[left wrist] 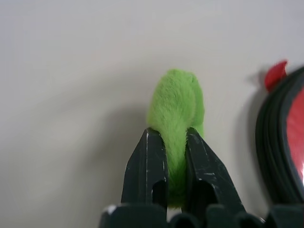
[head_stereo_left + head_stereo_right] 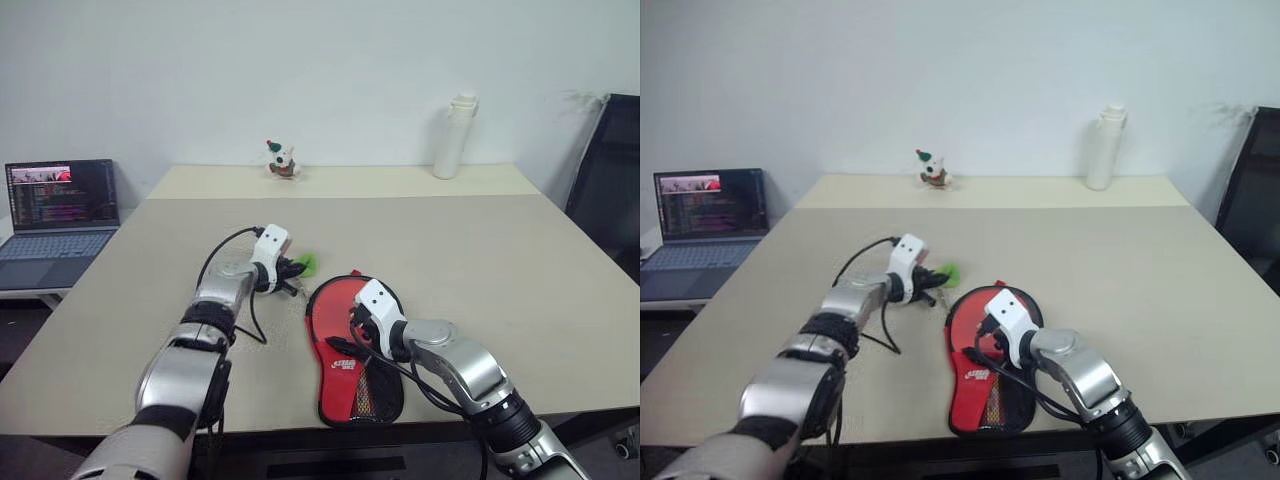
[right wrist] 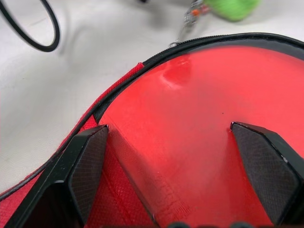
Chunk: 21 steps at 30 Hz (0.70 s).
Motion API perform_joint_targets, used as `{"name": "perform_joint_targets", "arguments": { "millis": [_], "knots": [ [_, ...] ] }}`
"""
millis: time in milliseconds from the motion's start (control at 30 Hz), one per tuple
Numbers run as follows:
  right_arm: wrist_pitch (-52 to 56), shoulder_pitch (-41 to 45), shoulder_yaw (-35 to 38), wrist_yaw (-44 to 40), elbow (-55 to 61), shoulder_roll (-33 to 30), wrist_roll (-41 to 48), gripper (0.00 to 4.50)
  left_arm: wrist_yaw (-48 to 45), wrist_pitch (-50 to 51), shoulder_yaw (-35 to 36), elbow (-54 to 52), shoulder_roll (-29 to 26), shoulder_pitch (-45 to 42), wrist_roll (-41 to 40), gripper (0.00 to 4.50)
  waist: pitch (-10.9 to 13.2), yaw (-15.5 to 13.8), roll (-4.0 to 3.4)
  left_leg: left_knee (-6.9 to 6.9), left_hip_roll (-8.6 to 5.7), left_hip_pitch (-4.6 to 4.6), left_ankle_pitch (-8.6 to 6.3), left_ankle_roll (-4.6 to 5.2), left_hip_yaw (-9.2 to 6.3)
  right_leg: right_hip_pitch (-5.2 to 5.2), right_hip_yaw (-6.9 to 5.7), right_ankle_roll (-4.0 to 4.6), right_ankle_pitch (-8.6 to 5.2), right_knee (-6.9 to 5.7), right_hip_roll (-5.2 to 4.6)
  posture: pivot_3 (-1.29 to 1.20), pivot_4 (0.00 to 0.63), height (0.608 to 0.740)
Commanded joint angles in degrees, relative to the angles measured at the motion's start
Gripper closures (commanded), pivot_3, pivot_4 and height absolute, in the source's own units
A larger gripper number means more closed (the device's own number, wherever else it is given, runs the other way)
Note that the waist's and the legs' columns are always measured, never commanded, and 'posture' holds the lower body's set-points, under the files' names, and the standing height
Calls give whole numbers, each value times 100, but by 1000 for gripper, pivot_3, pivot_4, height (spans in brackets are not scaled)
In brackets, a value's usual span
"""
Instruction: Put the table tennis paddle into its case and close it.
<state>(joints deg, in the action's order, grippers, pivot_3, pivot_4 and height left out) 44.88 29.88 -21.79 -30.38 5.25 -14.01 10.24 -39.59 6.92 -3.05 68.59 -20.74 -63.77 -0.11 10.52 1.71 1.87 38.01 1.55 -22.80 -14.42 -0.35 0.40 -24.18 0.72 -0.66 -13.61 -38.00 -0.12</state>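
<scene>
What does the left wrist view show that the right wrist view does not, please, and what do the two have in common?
Left wrist view alone: the left tool shut on the green plush charm, its fuzzy surface squeezed between the black fingers.

Right wrist view alone: the right tool open, its fingers spread over the case's red side, plus the zip along the rim and a black cable.

Both: the charm, the case's black edge and the pale table.
</scene>
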Motion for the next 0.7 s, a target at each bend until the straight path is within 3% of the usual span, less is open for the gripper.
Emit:
{"name": "perform_joint_targets", "arguments": {
  "millis": [33,267,700],
  "knots": [
    [246,-254,-128,-49,-240,16,-30,0,572,-412,-3,444,185,-576,282,4468,-1,-1,1,0,0,0,0,0,0,0,-1,0,0,0,0,0,150,740],
    [437,-602,-284,17,33,71,-56,0,1134,-791,-137,804,701,-1035,782,4468,-6,2,8,-1,-1,1,0,0,3,0,-2,-1,0,0,0,0,150,740],
    [1025,-1505,-496,162,1088,-78,-17,0,1556,-1739,-1162,996,1711,-1677,2279,4469,-27,-25,19,-1,-6,0,0,-1,15,6,-6,-3,-1,5,0,0,150,740]
  ]
}}
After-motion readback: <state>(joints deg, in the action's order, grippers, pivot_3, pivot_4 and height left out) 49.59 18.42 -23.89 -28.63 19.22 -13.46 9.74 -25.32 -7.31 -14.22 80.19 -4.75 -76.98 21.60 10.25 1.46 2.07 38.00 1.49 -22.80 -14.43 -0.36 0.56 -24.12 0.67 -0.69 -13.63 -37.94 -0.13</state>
